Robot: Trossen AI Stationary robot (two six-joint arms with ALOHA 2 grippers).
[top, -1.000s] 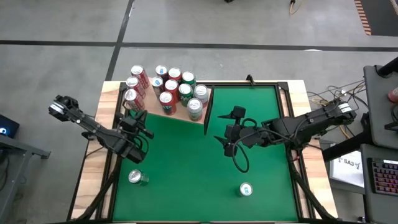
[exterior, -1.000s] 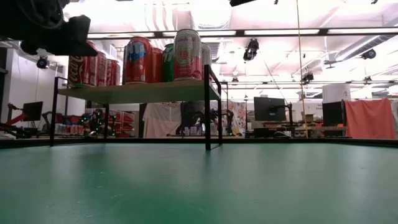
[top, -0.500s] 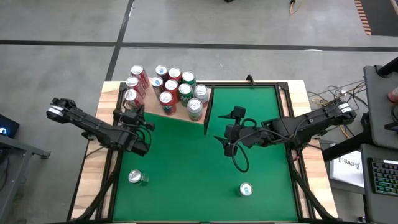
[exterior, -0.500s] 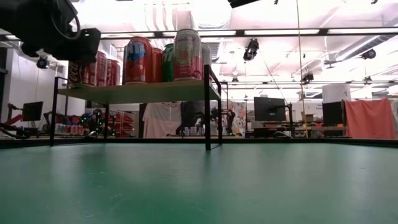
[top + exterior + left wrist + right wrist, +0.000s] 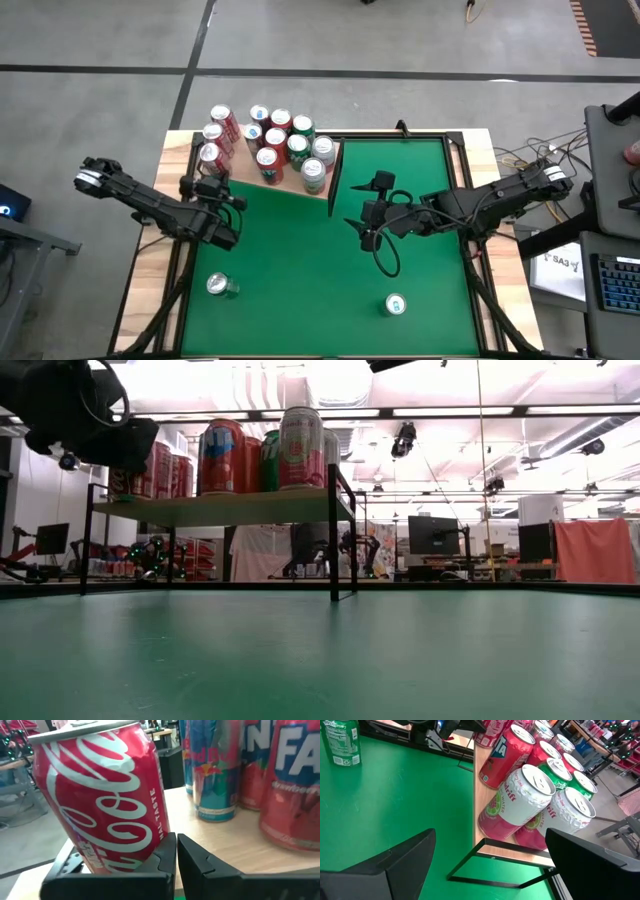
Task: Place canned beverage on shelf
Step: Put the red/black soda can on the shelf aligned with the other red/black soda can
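Left gripper: Your left gripper [image 5: 210,190] sits at the left end of the shelf [image 5: 287,186]. Its fingers [image 5: 192,857] are pressed fully together with nothing between them.

Red cola can: The red cola can [image 5: 102,795] stands upright on the pale board, at its edge. It is just beyond your closed fingertips; whether they touch it cannot be told.

Shelf load: Behind that can a crowd of other cans [image 5: 275,140] fills the board, red, blue and green, some packed side by side.

What has changed: Over the last second your left arm has shifted slightly beside the shelf's end, then settled. Its fingers stayed shut throughout. Your right arm has not moved.

What it means: The cola can appears to be delivered already. With the fingers shut, you look to be either nudging it inward or clearing off.

Right gripper: Your right gripper [image 5: 364,228] hovers over the middle of the table [image 5: 290,270], near the shelf's dark end panel [image 5: 334,185]. Its fingers [image 5: 400,865] are spread as wide as they go and hold nothing.

Still to place: Two cans wait on the green surface, well apart. A green can [image 5: 220,285] stands near the front left and a silver-topped can [image 5: 396,304] near the front right.

Next call: Your open right gripper seems better placed for the front-right can.
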